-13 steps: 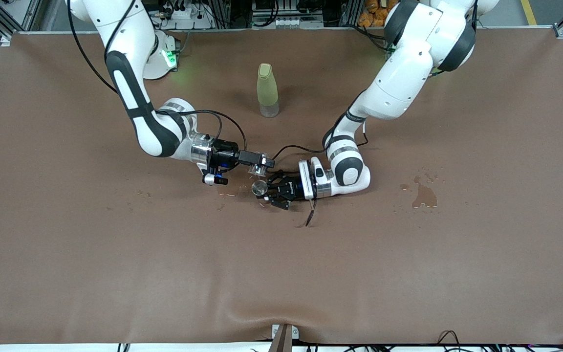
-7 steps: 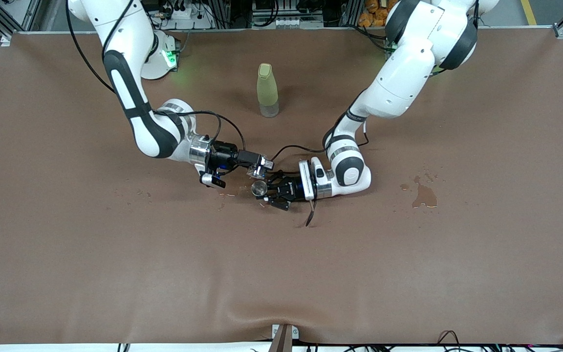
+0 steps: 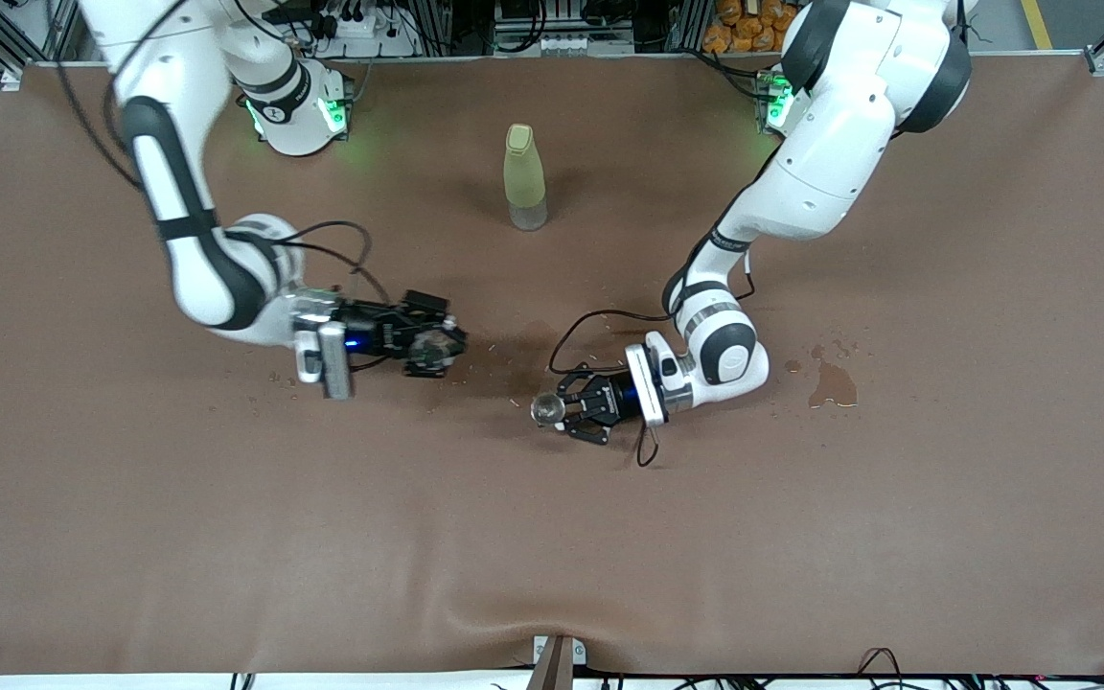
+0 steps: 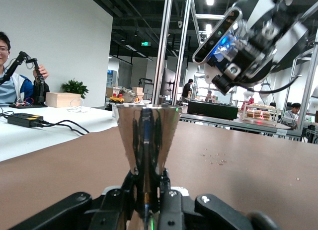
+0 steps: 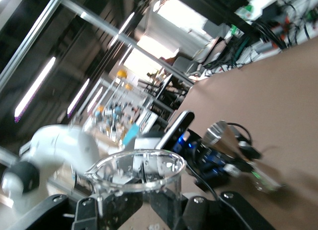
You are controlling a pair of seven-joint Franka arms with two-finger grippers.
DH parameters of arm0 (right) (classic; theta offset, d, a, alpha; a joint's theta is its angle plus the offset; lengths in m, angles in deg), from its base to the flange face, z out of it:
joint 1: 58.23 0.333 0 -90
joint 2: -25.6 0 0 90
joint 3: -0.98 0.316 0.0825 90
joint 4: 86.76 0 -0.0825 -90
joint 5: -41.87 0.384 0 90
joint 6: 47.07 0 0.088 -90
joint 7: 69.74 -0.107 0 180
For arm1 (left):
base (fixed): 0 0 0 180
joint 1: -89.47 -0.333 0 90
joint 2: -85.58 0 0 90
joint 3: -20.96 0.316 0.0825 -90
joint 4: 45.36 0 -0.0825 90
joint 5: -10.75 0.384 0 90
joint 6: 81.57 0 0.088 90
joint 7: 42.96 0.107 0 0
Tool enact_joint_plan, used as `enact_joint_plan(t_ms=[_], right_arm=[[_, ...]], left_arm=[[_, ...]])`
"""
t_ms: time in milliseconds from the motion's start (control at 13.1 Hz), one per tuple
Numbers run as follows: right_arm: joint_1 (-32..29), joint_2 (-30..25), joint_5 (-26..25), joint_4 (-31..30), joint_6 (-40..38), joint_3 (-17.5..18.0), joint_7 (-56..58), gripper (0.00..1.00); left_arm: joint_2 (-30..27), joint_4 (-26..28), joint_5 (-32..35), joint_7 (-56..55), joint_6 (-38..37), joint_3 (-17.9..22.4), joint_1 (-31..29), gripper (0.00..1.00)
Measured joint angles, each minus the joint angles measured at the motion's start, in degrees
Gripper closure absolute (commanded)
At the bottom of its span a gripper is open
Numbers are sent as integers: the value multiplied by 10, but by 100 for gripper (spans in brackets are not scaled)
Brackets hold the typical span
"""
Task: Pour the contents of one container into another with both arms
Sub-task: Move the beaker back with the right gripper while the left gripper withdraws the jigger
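We find two containers in the tools and one standing free on the counter (image 3: 130,537).

Left tool (image 3: 557,410): it is clenched on a metal cup (image 3: 546,409), a shiny cone-shaped vessel that flares toward its rim. In the left wrist view the metal cup (image 4: 147,135) stands upright between the black fingers (image 4: 171,205), narrow base down in the grip. We cannot see into it from either view, so its contents remain unknown. The tool sits low over the middle of the counter.

Right tool (image 3: 437,347): it is clenched on a clear cup (image 3: 432,350), a transparent beaker-like vessel. In the right wrist view the clear cup (image 5: 136,173) shows an open round rim, and dark specks cling to its lower wall (whether any loose material lies at the bottom we cannot tell). The two tools are fairly close together, near the middle of the counter.

Free-standing container: a pale green bottle (image 3: 524,177) stands upright with its cap on, between the two arm bases.

Counter surface: small scattered drops (image 3: 504,359) lie between the two tools, and a wet patch (image 3: 832,383) shows toward the left arm's end.
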Motion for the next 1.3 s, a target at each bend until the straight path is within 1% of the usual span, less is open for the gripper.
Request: enact_joint_plan(t_ms=[230, 383, 536, 613, 766, 842, 995, 1148, 1225, 1302], right_arm=[[-90, -2, -121, -1, -70, -10, 93, 100], [-143, -2, -182, -1, -98, -11, 162, 100], [-188, -2, -226, 2, -111, -11, 239, 100], [-207, -2, -242, 3, -117, -11, 274, 100], [-236, 1, -260, 4, -121, -11, 346, 100], [-247, 4, -264, 4, -122, -12, 384, 100], [-265, 17, -274, 6, -122, -11, 456, 100], [-283, 43, -282, 15, -129, -11, 530, 100], [-292, 60, -284, 21, -134, -11, 566, 100], [-301, 79, -285, 28, -142, -11, 600, 100]], left_arm=[[-17, 4, 45, -42, 2, 2, -35, 100], [-32, 16, 93, -73, 2, 2, -74, 100], [-58, 40, 155, -108, -1, 1, -124, 100], [-73, 54, 180, -119, -11, 1, -151, 100], [-92, 81, 217, -123, -78, 1, -205, 100], [-95, 89, 248, -123, -115, 1, -235, 100], [-95, 96, 333, -126, -157, 1, -305, 100], [-95, 98, 421, -129, -185, 1, -385, 100], [-95, 99, 446, -129, -194, 1, -417, 100], [-95, 103, 457, -129, -201, 1, -437, 100]])
